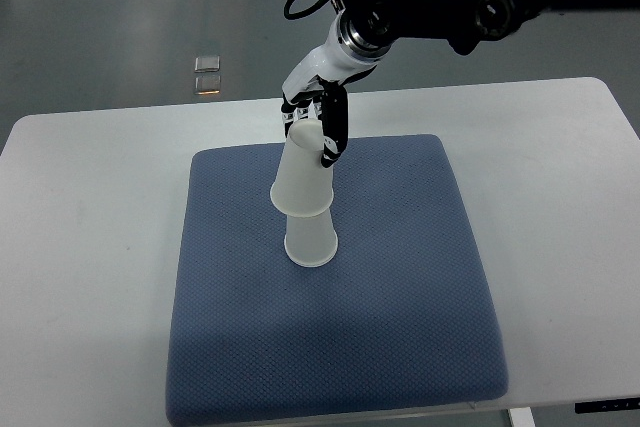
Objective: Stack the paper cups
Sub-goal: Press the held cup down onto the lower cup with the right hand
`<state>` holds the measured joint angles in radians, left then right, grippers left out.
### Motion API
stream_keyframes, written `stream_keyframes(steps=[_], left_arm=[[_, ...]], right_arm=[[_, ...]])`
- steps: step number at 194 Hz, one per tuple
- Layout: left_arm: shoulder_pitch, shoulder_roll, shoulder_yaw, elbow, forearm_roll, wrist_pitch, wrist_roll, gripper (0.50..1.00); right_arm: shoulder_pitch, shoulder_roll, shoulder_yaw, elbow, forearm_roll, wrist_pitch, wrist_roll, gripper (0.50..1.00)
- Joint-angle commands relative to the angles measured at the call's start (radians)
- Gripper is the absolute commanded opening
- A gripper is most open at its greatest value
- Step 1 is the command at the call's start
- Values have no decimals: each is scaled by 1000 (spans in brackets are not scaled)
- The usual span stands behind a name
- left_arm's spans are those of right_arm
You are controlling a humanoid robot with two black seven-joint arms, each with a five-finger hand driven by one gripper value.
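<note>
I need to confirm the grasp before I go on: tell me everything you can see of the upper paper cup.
The upper paper cup is plain white, unprinted, and looks like thin paper. It is upside down, its wide rim over the lower cup, which also stands inverted on the blue mat. It sits nearly straight. The right robot hand grips its narrow base end, dark fingers down its right side. Whether it is fully seated cannot be told.

White table [560,177] under my right hand [318,127], blue textured mat [400,287] lying flat on it below my hand and stretching away from me, inverted paper cups [305,202] standing stacked on the mat just beneath my fingers, bare tabletop either side.
</note>
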<state>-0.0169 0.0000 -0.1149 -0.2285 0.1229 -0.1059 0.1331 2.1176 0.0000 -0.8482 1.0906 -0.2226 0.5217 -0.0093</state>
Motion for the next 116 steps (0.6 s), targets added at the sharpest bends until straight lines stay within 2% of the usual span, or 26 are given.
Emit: stream_keyframes(steps=[1,116], left_arm=[[0,0,0,0,0,0,-1,1000],[0,0,0,1,0,0,0,1000]], right_arm=[[-7,0,-2,0,-1,-3,0,705],[-30,0,-8,2,-3,-3,0,750]])
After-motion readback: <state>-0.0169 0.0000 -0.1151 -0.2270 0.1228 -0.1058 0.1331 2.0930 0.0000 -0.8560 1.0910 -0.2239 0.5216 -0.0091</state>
